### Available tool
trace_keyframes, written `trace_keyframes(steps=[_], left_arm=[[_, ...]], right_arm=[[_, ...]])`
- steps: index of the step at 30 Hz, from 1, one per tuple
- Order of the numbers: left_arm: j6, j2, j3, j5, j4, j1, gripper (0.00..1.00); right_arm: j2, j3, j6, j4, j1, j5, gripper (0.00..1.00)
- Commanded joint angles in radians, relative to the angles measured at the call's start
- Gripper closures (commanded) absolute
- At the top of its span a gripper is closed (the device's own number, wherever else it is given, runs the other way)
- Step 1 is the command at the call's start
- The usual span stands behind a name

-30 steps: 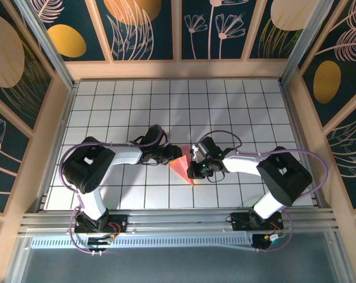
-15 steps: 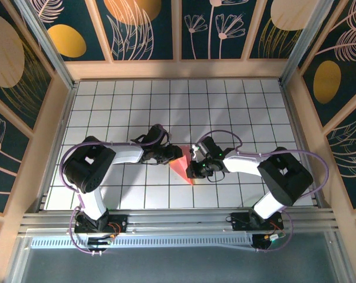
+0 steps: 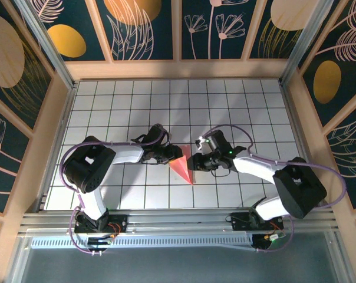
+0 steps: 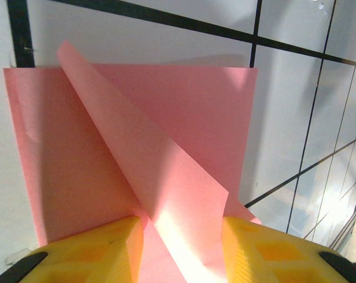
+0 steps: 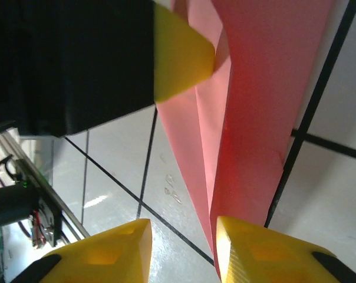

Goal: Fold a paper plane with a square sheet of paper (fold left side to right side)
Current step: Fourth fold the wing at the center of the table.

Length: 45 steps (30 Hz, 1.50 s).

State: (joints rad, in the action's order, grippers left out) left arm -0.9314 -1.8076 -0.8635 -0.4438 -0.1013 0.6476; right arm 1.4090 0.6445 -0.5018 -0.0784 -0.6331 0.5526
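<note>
Nearest on the bench (image 3: 225, 194), narrow tip of the sheet of paper (image 3: 183, 169), aimed at the near edge and slightly rightward, long axis running near-to-far, wide end away. Just right of it, right pincer (image 5: 183, 223) with jaws parted, empty; at the far wide end, left pincer (image 4: 181, 224) part-open astride a raised flap, true pinch impossible to tell. Likely feather-light, limp, easily miscreased: best taken by a free edge or flap.

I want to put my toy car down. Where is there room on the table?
On the table, the far rows along the back wall are bare, also the far right corner. The middle is crowded: left gripper and right gripper meet at the folded pink paper.
</note>
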Motion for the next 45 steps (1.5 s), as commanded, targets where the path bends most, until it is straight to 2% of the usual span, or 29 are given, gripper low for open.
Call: trace_keyframes(steps=[1,17,32,36,40,45], left_arm=[[0.021,-0.032,-0.011,0.043,0.06,-0.001,0.6],[0.021,-0.028,-0.012,0.042,0.061,-0.002,0.6],[0.022,-0.027,-0.014,0.045,0.065,-0.001,0.6],[0.022,-0.027,-0.014,0.045,0.066,0.0,0.6],[0.022,-0.027,-0.012,0.045,0.065,-0.001,0.59],[0.021,-0.025,-0.009,0.045,0.064,-0.002,0.59]], right_arm=[[-0.016,-0.036,-0.026,0.076,0.042,0.079,0.64],[0.174,0.0,-0.065,0.238,0.042,0.128,0.64],[0.209,-0.012,-0.084,0.292,0.036,0.142,0.7],[0.219,-0.014,-0.092,0.305,0.033,0.144,0.74],[0.22,-0.016,-0.093,0.305,0.032,0.137,0.83],[0.226,-0.016,-0.09,0.281,0.033,0.112,0.99]])
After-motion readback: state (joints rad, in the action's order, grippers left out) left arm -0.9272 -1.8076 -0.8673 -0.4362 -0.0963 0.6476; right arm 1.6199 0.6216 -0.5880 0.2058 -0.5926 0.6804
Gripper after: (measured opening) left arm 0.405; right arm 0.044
